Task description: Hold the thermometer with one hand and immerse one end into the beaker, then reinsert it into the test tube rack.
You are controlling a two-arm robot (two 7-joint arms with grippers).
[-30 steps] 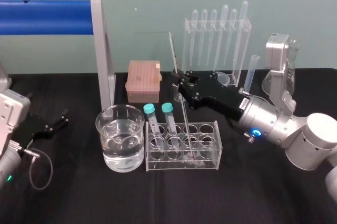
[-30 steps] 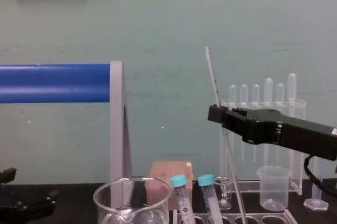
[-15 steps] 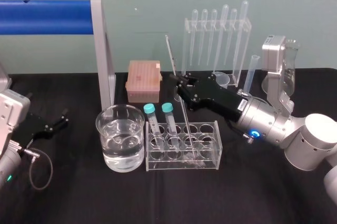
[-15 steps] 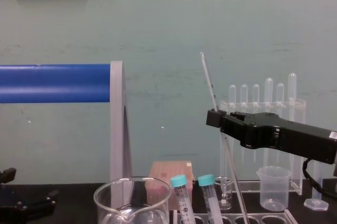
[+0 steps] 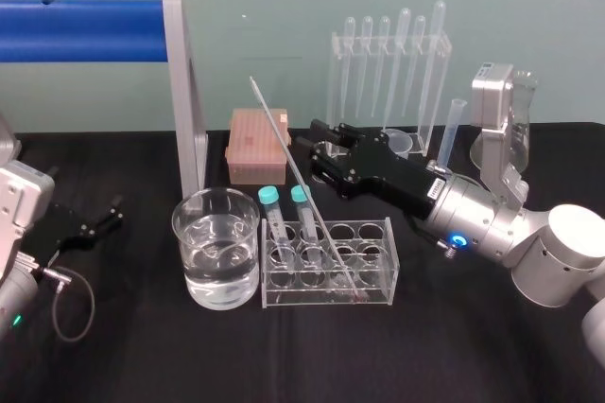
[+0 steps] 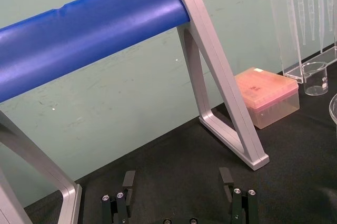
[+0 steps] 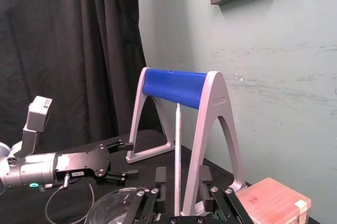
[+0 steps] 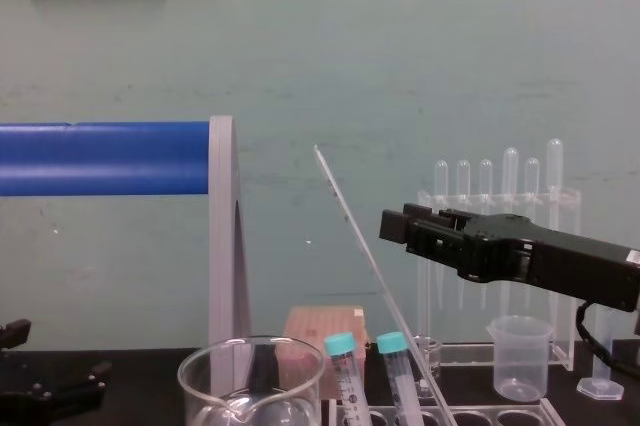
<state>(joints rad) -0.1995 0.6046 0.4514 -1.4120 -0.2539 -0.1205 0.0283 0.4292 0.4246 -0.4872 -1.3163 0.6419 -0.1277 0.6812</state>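
Thermometer (image 5: 280, 138) stands tilted left in test tube rack (image 5: 386, 266) beside two teal-capped tubes (image 5: 277, 223), untouched just left of the spread fingers of the right gripper (image 5: 312, 149); glass beaker (image 5: 189, 233) holds clear liquid; left gripper (image 5: 113, 211) parked, fingers apart, empty.

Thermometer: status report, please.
Right gripper open behind the test tube rack; left gripper open, parked far left. Thermometer free, foot in rack, leaning toward the beaker. Teal-capped tubes close beside it.

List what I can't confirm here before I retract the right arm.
- Lower tip of the thermometer leaning beside the open right gripper: cut by the chest view's bottom edge; in the head view the clear test tube rack blurs its hole.
- Its scale marks: too small anywhere.
- Beaker base: below the chest view's edge.
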